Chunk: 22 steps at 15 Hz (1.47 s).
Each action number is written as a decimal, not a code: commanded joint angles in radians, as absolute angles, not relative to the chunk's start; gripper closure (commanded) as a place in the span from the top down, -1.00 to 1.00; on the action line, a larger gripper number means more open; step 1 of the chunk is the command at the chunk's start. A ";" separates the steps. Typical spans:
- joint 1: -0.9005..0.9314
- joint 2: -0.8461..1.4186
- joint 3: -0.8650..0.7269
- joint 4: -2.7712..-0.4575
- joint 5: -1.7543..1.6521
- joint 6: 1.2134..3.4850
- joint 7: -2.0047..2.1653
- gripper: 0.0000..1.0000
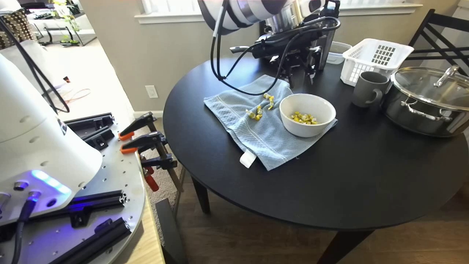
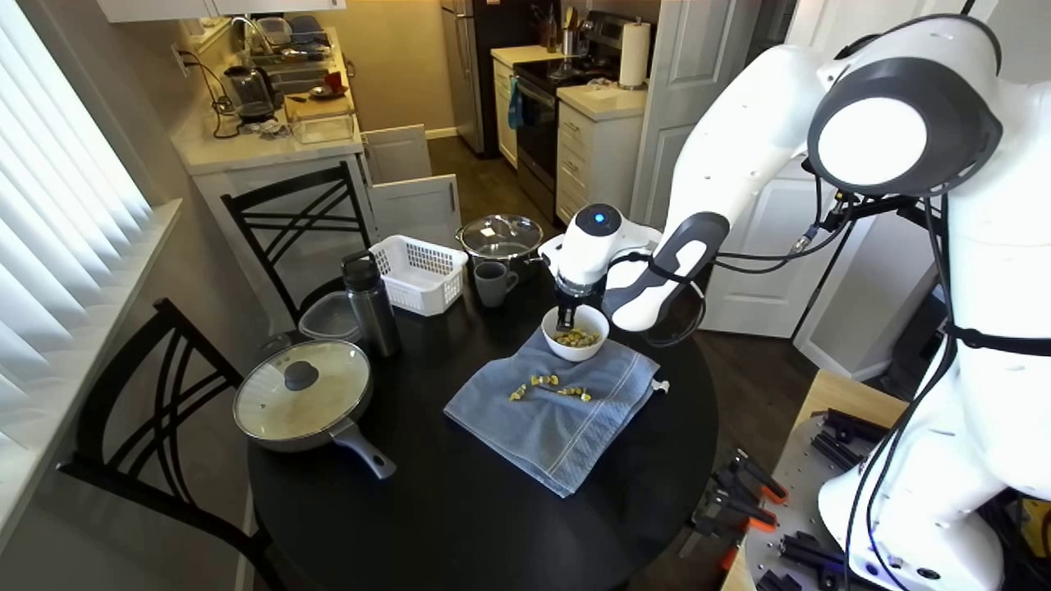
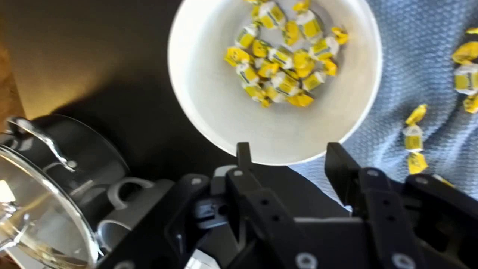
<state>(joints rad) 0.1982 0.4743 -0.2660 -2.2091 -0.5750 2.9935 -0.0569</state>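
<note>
My gripper (image 3: 289, 149) is open and empty, with its two fingers wide apart. In the wrist view its fingertips overlap the edge of a white bowl (image 3: 209, 93); I cannot tell how high above it they are. The gripper also shows in both exterior views (image 1: 301, 79) (image 2: 566, 316). The bowl (image 1: 302, 130) holds several yellow-and-white wrapped candies (image 3: 280, 71). It stands on a folded blue towel (image 1: 271, 146). A few loose candies lie on the towel beside the bowl, among them an upright-looking candy (image 3: 413, 138) and a candy (image 3: 466, 78) at the right edge.
A grey mug (image 1: 370, 90), a lidded steel pot (image 1: 421, 113) and a white basket (image 2: 423, 287) stand near the bowl on the round black table (image 1: 329, 183). A steel bottle (image 2: 374, 312), a clear container (image 2: 328, 316) and a lidded pan (image 2: 287, 402) stand farther along.
</note>
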 commanded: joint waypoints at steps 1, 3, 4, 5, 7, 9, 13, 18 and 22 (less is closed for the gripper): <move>0.181 0.475 -0.152 -2.259 -0.538 3.047 -0.083 0.70; 0.157 0.493 -0.072 -2.257 -0.517 3.040 -0.102 0.95; 0.144 0.504 -0.035 -2.253 -0.510 3.031 -0.111 1.00; 0.141 0.519 -0.008 -2.249 -0.468 3.024 -0.147 1.00; 0.120 0.549 0.040 -2.237 -0.424 3.006 -0.179 1.00; 0.098 0.577 0.070 -2.227 -0.386 2.992 -0.210 1.00; 0.055 0.608 0.093 -2.207 -0.349 2.983 -0.250 1.00; 0.044 0.641 0.069 -2.156 -0.348 2.954 -0.246 1.00; 0.015 0.691 0.080 -2.094 -0.334 2.894 -0.261 1.00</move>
<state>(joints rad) 0.0421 0.6541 0.0636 -2.1380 -0.3786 2.9322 -0.1997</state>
